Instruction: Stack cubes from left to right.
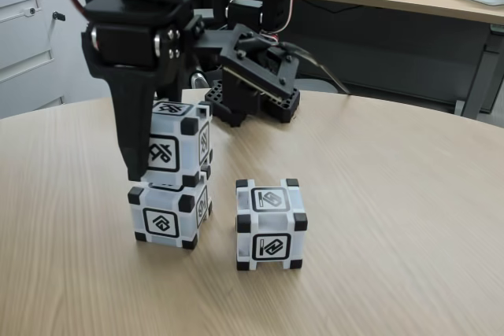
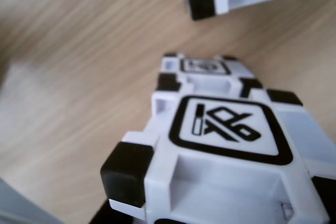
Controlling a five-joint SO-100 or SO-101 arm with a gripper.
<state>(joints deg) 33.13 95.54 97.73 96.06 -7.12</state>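
Top cube (image 2: 226, 145): fills lower right of wrist view; sits on the bottom cube (image 1: 169, 218), left of centre in fixed view, slightly offset.
Third cube (image 1: 270, 224): alone on the table (image 1: 394, 218), just right of the stack, centre frame.
Gripper (image 1: 161, 155): black fingers flank top cube's sides; can't tell if clamped or merely touching.
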